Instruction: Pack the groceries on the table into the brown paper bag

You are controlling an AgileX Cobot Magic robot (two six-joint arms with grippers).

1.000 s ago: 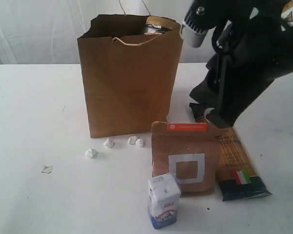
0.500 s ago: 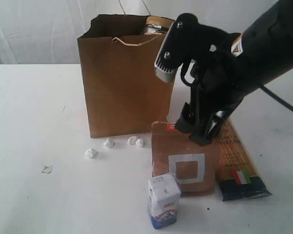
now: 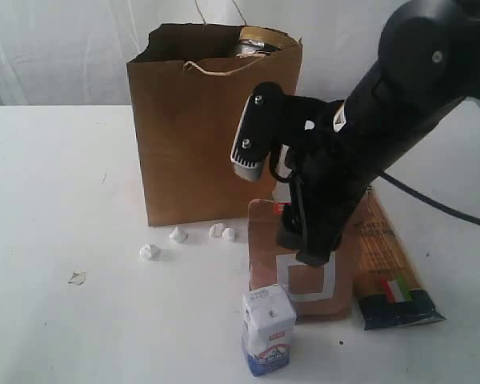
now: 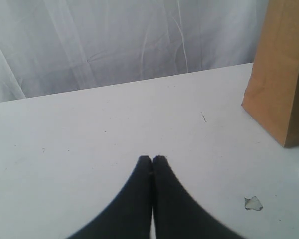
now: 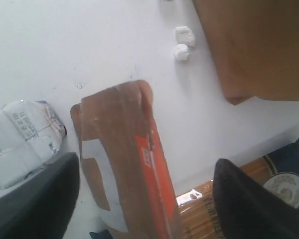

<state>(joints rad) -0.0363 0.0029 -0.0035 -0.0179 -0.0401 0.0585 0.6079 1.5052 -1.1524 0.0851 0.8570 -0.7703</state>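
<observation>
The right arm [image 3: 400, 88] comes in from the upper right of the exterior view. It is bent so that its black wrist slants down and toward the middle. A grey-faced camera block [image 3: 250, 144] sits on the wrist, facing outward. Below it the right gripper [image 3: 304, 246] points downward, and its two dark fingers [image 5: 40, 199] stand wide apart with a clear gap between them, clamping nothing. The left gripper [image 4: 152, 160] points forward and is roughly level. Its jaws are pressed together tip to tip, with nothing held between them.
</observation>
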